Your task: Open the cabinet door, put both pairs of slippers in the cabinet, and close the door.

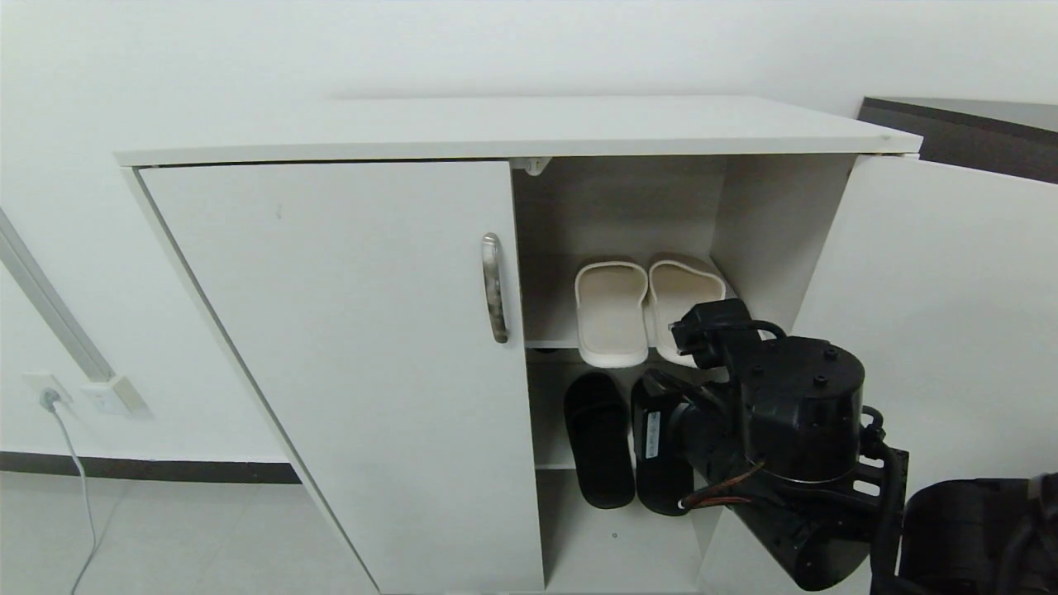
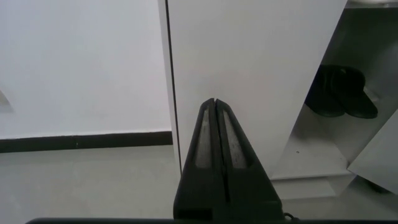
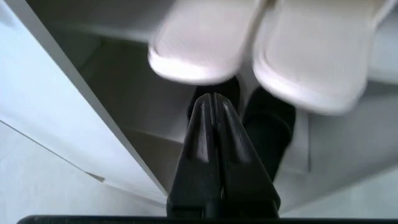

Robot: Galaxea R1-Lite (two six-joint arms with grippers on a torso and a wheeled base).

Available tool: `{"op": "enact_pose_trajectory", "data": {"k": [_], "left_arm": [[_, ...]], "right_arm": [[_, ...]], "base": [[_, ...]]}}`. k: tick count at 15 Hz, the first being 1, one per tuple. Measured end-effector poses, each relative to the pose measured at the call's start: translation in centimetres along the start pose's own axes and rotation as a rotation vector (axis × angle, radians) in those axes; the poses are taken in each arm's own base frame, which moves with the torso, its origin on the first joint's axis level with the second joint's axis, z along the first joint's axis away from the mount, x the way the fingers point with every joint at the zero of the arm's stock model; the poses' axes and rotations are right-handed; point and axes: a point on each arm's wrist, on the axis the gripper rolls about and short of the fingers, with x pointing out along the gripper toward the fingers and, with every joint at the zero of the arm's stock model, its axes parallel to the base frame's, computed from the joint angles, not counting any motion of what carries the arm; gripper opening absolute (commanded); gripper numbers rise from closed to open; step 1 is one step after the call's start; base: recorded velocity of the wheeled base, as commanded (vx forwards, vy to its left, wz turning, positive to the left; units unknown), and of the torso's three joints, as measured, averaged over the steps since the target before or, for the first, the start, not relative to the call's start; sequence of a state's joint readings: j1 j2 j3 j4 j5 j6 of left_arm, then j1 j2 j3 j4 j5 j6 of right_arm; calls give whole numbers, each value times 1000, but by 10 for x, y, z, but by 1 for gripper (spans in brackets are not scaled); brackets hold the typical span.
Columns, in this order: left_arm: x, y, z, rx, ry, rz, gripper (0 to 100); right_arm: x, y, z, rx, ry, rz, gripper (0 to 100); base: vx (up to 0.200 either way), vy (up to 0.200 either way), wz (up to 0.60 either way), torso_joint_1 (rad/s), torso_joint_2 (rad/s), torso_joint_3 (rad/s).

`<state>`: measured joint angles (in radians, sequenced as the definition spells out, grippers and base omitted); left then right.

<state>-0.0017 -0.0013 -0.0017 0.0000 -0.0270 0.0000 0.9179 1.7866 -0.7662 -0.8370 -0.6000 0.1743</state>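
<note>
White wall (image 1: 165, 66) rises behind a white cabinet (image 1: 512, 128) that stands on a pale tiled floor (image 1: 165, 537), with a dark skirting strip along the base of the wall. On the cabinet's left half, the door (image 1: 347, 330) is shut and carries an upright metal handle (image 1: 494, 287) near its inner edge. On the right half, the door (image 1: 942, 314) is swung wide open. Inside, the white slippers (image 1: 612, 318) lie side by side on the upper shelf, their ends jutting over its front edge. The black slippers (image 1: 599, 438) lie side by side on the shelf below, also overhanging its edge. The right gripper (image 3: 214, 98) is in front of the open half, its fingers pressed together on nothing, pointing at the black pair just under the white pair; whether it touches them I cannot tell. The left gripper (image 2: 215, 102) is low before the shut door, its fingers likewise closed tight and empty. Off to the left a wall socket (image 1: 41, 388) has a cable (image 1: 83, 487) hanging from it down to the floor.
</note>
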Motion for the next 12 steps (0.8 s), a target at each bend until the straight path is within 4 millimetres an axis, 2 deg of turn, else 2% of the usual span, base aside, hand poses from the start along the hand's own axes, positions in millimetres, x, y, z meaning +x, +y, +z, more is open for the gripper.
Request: {"op": "enact_pose_trajectory", "data": {"k": [12], "left_arm": [[0,0,0,-1,0,1,0]], "right_arm": [[-9,-7,-6,-40,21,-4,0]], "base": [[-200,0,0,0,3,3]]}}
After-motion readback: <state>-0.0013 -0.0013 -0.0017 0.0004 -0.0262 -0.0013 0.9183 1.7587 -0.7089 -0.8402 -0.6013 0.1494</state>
